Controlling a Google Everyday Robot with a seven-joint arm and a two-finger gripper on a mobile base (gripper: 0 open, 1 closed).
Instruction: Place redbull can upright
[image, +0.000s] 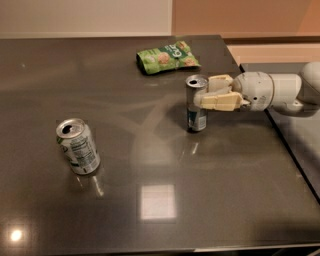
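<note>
The gripper (204, 93) at the redbull can (196, 112) blocks its right side. Leftward (toward the silver can (78, 146)) lies open tabletop (135, 130).

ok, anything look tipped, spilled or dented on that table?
Nothing stands out. The slim silver-and-blue metal can stands upright, the tool open at its upper part. The wider silver labelled can is upright too; the green snack bag lies flat.

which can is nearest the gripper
The slim redbull can, upright right of centre; the gripper is at its upper part. The wider can with the white label stands far from it.
</note>
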